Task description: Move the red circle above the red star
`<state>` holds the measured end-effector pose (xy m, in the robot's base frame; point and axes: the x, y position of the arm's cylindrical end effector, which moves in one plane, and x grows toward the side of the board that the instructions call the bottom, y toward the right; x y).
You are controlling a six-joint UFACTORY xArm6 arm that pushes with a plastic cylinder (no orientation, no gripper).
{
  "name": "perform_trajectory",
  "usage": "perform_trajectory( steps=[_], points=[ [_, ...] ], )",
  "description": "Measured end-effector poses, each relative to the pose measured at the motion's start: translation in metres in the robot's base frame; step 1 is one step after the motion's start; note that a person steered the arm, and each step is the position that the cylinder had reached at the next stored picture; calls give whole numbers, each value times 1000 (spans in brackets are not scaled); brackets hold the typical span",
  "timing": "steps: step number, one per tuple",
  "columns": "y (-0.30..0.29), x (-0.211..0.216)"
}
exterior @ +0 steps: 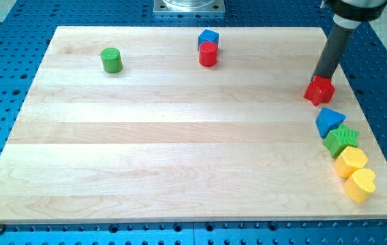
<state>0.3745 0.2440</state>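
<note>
The red circle (208, 54) is a short red cylinder near the view's top centre, touching a blue cube (208, 38) just above it. The red star (319, 90) lies near the board's right edge. My tip (322, 77) rests right at the red star's upper side, touching or nearly touching it. The red circle is far to the left of my tip and of the red star.
A green cylinder (112, 60) stands at the upper left. Below the red star, a curved row runs along the right edge: blue triangle (328, 120), green star (341, 140), yellow hexagon (351, 161), yellow heart (360, 184). The wooden board (180, 150) lies on a blue perforated table.
</note>
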Motion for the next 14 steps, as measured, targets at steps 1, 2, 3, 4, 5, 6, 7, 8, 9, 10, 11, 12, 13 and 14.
perform_trajectory(
  steps=[1,2,3,4,5,6,7,8,9,10,11,12,13,14],
  points=[
    [0,10],
    [0,10],
    [-4,-25],
    [-90,3],
    [-193,18],
    [-251,12],
    [-291,2],
    [-288,-42],
    [-265,-76],
    [-236,-76],
    [-164,-72],
    [-113,-58],
    [-198,-59],
    [-170,-96]
  ],
)
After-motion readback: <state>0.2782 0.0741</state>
